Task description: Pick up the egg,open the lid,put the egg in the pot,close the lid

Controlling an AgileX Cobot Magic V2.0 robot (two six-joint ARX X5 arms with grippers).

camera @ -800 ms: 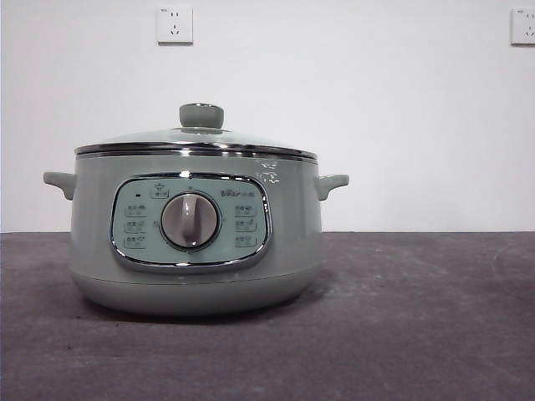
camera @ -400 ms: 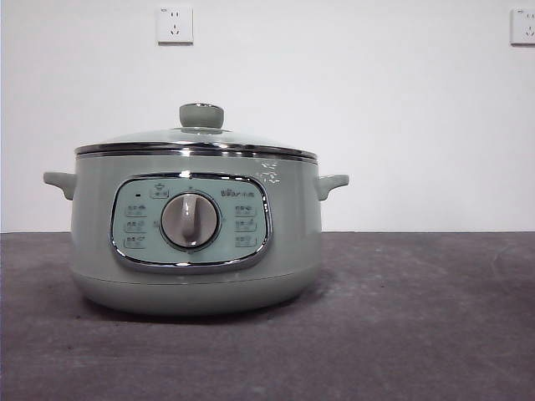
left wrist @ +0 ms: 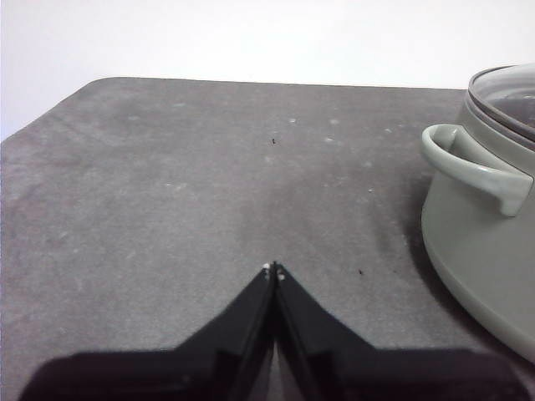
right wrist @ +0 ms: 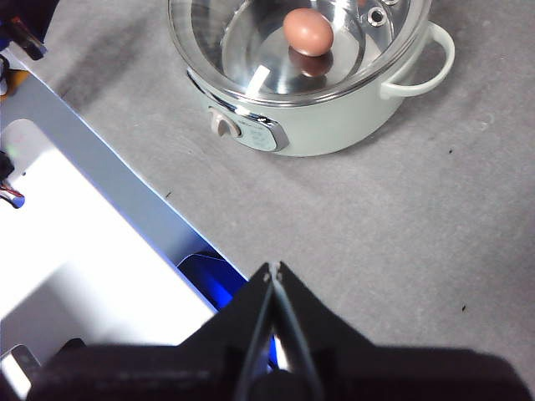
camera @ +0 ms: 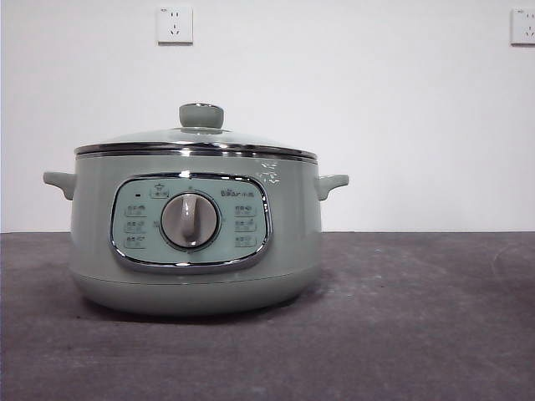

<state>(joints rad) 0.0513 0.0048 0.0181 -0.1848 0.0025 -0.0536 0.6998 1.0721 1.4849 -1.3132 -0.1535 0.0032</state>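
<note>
The sage-green pot (camera: pixel 196 251) stands on the dark table with its dial facing the front camera. The glass lid (camera: pixel 196 140) sits closed on the rim, knob (camera: pixel 201 114) on top. In the right wrist view the reddish-brown egg (right wrist: pixel 307 31) shows through the lid (right wrist: pixel 251 33), lying on the shiny floor of the pot (right wrist: pixel 326 125). My right gripper (right wrist: pixel 272 267) hangs shut and empty, high above the table in front of the pot. My left gripper (left wrist: pixel 272 269) is shut and empty over bare table, beside the pot (left wrist: pixel 476 242) and its side handle (left wrist: pixel 472 167).
Two wall sockets (camera: pixel 174 24) (camera: pixel 522 25) sit on the white wall behind. In the right wrist view a white and blue-lit frame (right wrist: pixel 100 217) borders the table's front edge. The left wrist view shows the table's rounded far corner (left wrist: pixel 92 88).
</note>
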